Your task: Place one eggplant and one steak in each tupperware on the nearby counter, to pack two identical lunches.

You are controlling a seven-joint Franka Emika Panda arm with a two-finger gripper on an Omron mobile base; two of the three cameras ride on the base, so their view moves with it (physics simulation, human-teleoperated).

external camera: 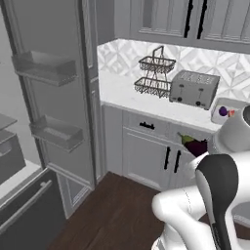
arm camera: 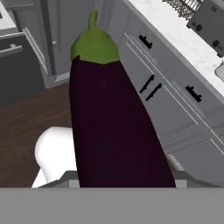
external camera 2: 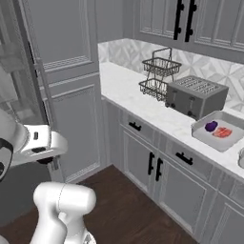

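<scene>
Eggplant (arm camera: 111,118) is filling the hand view, its dark purple body running straight out ahead of the hand and its green cap pointing away, so the hand is evidently pinching it near the blunt end, with the fingertips showing on either side of the fruit. In the left base view the same eggplant (external camera: 194,145) is hanging in front of the grey cabinet doors, below the edge of the worktop (external camera: 141,105), with the arm's white links crowding just beside it. On the worktop, off to one side of the hand and higher than it, one tupperware (external camera 2: 220,130) is already holding a small purple lump and a red steak (external camera 2: 222,132), so this load probably belongs in the other tub, which I cannot pick out clearly here. To do this carry well, the hand should be lifting the fruit clear above the worktop edge before swinging across, keeping it away from the toaster (external camera 2: 196,96) and the wire basket rack (external camera 2: 159,74). Since the fruit is long and held at one end, it may swing or slip; moving slowly and lowering it into the tub before letting go seems wise.
</scene>
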